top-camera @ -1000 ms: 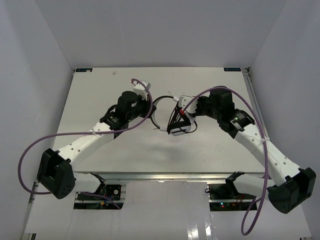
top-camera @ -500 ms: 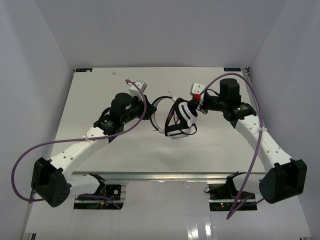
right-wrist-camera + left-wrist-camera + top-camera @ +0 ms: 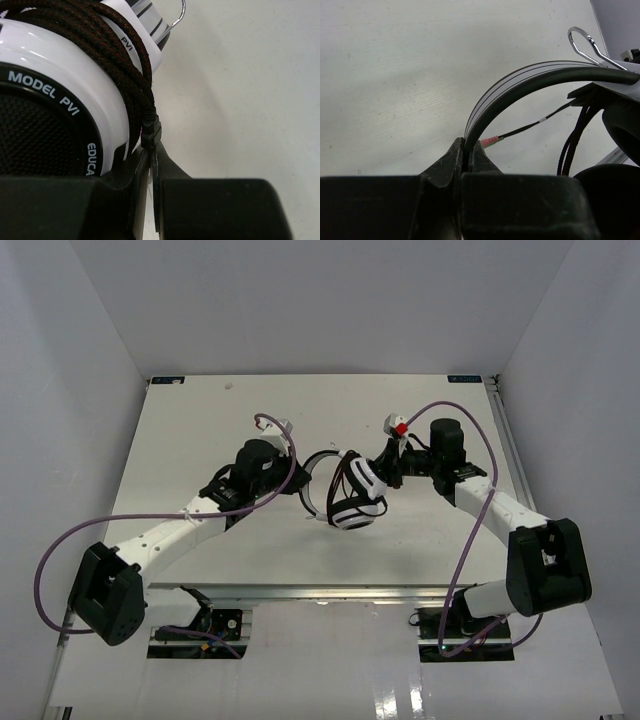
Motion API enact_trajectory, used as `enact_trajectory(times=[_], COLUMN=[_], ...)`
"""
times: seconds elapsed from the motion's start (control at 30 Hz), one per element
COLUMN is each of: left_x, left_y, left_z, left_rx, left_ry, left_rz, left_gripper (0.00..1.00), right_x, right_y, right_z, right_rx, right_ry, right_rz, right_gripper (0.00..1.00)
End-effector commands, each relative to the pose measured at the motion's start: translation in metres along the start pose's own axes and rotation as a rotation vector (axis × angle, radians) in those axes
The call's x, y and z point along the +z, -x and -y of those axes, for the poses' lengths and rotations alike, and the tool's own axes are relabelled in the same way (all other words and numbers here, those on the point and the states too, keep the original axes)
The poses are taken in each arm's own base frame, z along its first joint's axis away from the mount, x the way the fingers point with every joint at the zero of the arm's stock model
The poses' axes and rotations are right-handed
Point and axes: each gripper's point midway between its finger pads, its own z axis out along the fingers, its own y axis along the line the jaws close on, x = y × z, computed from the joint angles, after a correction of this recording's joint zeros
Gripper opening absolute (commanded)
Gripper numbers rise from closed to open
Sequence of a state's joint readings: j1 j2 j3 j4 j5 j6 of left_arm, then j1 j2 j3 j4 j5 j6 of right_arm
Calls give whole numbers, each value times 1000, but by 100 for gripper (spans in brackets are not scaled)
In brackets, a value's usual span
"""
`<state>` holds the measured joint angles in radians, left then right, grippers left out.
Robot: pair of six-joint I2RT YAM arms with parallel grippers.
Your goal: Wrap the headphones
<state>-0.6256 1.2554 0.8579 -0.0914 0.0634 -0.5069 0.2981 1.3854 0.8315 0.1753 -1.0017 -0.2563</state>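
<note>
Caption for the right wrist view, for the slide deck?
Right gripper pinches the dark braided cord wound across the white headphones marked MODEL PVI.

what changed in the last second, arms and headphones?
Right gripper, shut on the cord, dropped toward the near edge; the headphones turned and slid nearer too. Left gripper stayed clamped on the headband.

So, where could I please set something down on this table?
Bare: the far strip of the table beyond the headphones, and the near strip between them and the front edge. Crowded: the centre, where the left pincer and right pincer hold the headphones.
</note>
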Motion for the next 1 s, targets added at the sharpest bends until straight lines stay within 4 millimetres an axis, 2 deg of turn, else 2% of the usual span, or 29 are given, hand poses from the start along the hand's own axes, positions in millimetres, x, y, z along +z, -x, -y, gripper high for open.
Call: enact_trajectory(times=[0.0,0.07,0.13,0.23,0.43,0.77,0.93,0.97], left_x=[10,20,28,53,87,134,144,146], left_y=[39,31,25,10,4,-4,-15,-18], left_z=[3,-6,-14,-34,-65,-95,-108,-110], left_rx=[-124,-130,-132,-139,-124,-70,-74,-73], left_ry=[16,48,75,151,218,300,337,343], left_rz=[176,165,153,119,110,54,8,-6], left_gripper=[0,0,0,0,0,0,0,0], right_x=[8,14,18,28,39,44,37,34], right_y=[5,-11,-18,-29,-58,-92,-104,-105], right_z=[-12,-7,-2,12,46,79,92,94], right_rx=[108,196,236,325,493,637,692,696], right_ry=[90,85,84,88,39,-45,-93,-105], right_rz=[76,63,59,50,32,13,13,15], right_gripper=[9,9,9,9,10,18,25,30])
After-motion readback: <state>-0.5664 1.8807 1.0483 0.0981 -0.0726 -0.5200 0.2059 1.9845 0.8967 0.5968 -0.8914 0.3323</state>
